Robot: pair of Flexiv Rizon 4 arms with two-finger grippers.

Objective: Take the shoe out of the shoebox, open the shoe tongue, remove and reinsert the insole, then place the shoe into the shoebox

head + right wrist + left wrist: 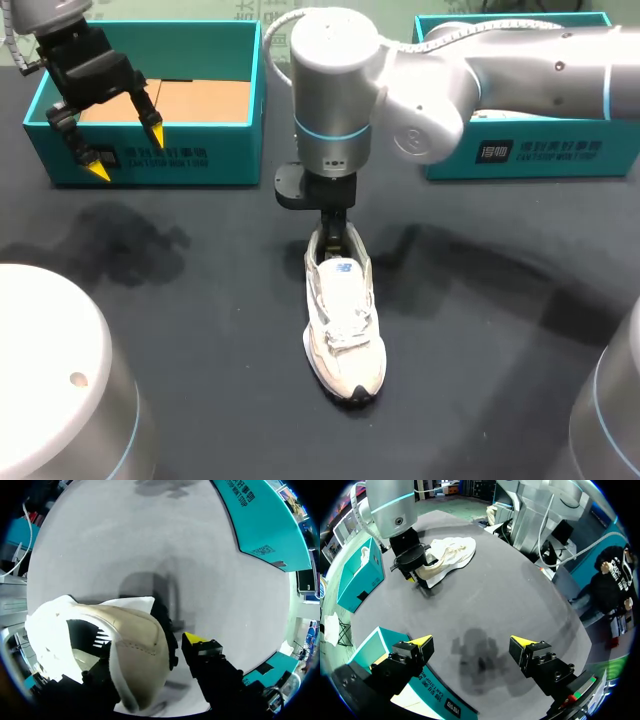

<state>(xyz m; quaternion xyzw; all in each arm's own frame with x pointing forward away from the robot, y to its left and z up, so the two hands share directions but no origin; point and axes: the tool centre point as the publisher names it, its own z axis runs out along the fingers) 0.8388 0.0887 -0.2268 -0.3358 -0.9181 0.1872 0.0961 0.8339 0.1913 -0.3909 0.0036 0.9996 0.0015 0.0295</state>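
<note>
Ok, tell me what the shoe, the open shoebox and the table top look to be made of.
Shoe: matt off-white fabric with a smooth cream heel panel showing stitch holes, leather or synthetic. Shoebox: probably cardboard, thin straight walls, teal outside, plain brown floor inside. Table: dark matt covering, perhaps cloth or rubber; it shows soft shadows and no glare.

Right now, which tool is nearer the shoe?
Right. The right tool is at the heel of the shoe. The left tool hangs over the front wall of the left shoebox, well away from the shoe.
</note>
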